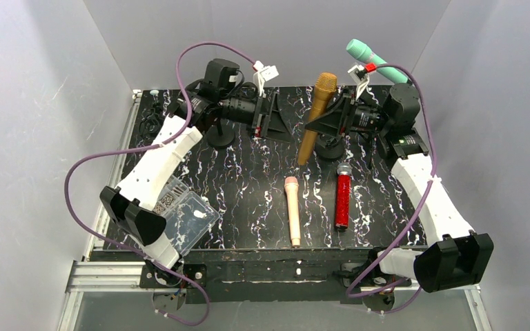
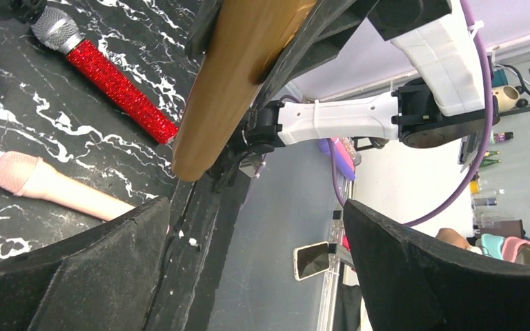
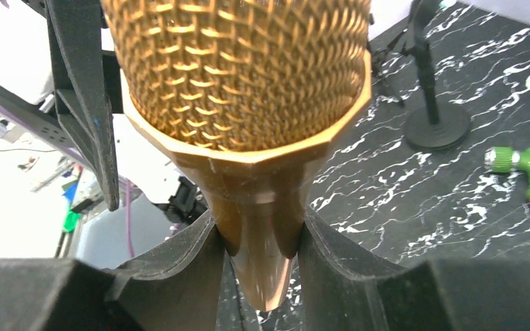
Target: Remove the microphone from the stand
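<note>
Gold microphone [image 1: 317, 117]: tilted over the back half of the counter [image 1: 248, 186], mesh head up and towards the rear wall, tail slanting down towards the near side; the tail end hangs free, touching nothing that I can see
Right jaws: I pinch the gold microphone on its tapered neck just under the mesh head, with one black pad [image 3: 179, 269] pressed against each side
Left jaws: spread wide and holding nothing; they point across at the gold microphone from its left and stay apart from it, and my left wrist view shows its tail beyond the two pads [image 2: 76, 269]
Stand [image 1: 330, 147]: black round base sitting on the counter just right of the gold microphone's lower body; my right arm hides the clip, so I cannot tell whether it touches the microphone
Second stand [image 1: 219, 136]: round base and thin upright pole at the back left, beside my left arm
Pink microphone [image 1: 292, 210]: lying flat on the counter, head towards the rear, near the front edge
Red microphone [image 1: 343, 200]: glittery body and silver head, lying flat just right of the pink one and apart from it
Teal microphone [image 1: 373, 58]: tilted at the back right, above my right arm
Clear box [image 1: 186, 217]: at the near left of the counter, partly under my left arm
</note>
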`<state>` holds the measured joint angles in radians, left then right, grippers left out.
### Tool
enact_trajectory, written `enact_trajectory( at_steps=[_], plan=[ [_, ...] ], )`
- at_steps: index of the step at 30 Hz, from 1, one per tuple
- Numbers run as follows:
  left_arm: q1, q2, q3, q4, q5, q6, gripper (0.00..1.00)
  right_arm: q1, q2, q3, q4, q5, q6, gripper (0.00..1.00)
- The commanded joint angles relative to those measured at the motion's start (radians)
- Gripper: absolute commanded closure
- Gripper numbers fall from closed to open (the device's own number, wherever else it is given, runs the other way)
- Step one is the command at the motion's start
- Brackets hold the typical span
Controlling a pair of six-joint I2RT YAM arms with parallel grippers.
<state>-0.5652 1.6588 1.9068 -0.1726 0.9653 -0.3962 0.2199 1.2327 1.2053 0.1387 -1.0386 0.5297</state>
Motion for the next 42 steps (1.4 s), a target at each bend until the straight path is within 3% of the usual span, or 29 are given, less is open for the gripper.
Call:
enact_trajectory(
  at_steps=[1, 15, 24, 38, 42],
  plan=[
    [-0.04, -0.001, 0.012, 0.046, 0.066, 0.014, 0.03, -0.001, -0.01, -0.002, 0.134, -0.068, 0.134, 0.99],
    [-0.151, 0.077, 0.046, 0.037, -0.003, 0.091, 0.04, -0.013, -0.049, -0.118, 0.239, -0.049, 0.291, 0.99],
    [-0.193, 0.101, 0.07, -0.013, -0.122, 0.12, 0.31, -0.041, -0.068, -0.201, 0.448, -0.023, 0.489, 0.99],
    [-0.234, 0.157, 0.119, -0.053, -0.274, 0.11, 0.38, -0.065, -0.083, -0.258, 0.549, 0.018, 0.597, 0.99],
    [-0.237, 0.169, 0.119, -0.037, -0.284, 0.081, 0.6, -0.068, -0.093, -0.272, 0.546, 0.022, 0.599, 0.99]
  ],
)
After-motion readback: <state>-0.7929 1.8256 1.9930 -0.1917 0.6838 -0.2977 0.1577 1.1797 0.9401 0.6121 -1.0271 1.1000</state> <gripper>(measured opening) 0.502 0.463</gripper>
